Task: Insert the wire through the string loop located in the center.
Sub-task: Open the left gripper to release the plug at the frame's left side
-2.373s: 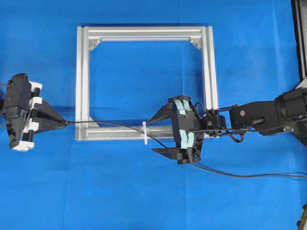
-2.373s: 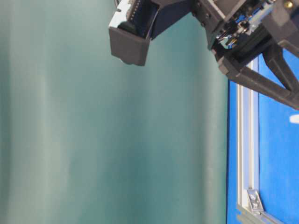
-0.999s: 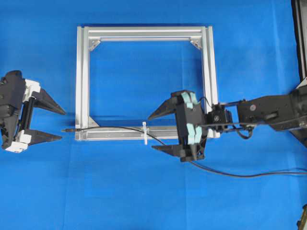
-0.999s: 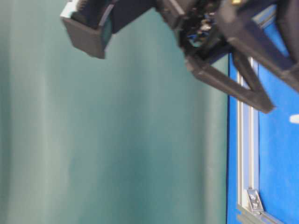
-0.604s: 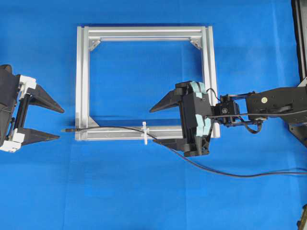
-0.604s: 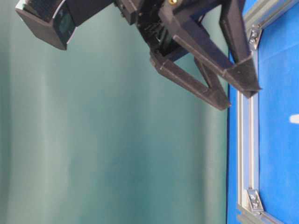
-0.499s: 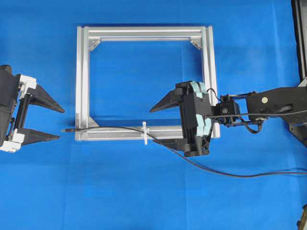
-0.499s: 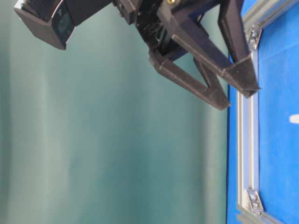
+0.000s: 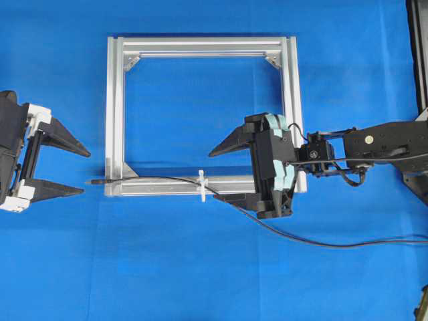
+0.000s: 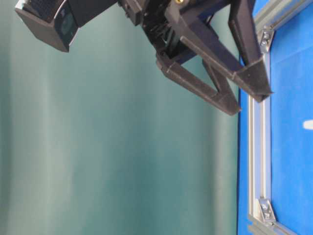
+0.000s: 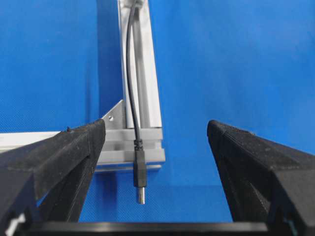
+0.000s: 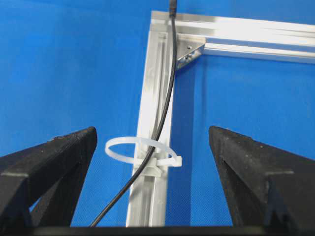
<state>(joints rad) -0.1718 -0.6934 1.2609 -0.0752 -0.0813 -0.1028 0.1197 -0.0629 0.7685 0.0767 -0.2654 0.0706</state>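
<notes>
wire [image 11: 132,73]: thin, limp, light | threaded through string loop [image 12: 142,150] | grasp: stiff plug end | left gripper [image 9: 65,168], right gripper [image 9: 224,174]: spread, empty

even, bright overhead light; the blue table cover [image 9: 200,267] is saturated, and soft shadows fall just beside the aluminium frame [image 9: 200,47] and below the right gripper [image 9: 224,174]. glare whitens the frame's far bar ahead of the right gripper's fingers [image 12: 256,162] in the right wrist view, and those near fingers are soft while the string loop [image 12: 142,152] between them is sharp. the table-level view is dimmer, the right gripper close to the lens and slightly blurred against a hazy green backdrop [image 10: 98,147].
</notes>
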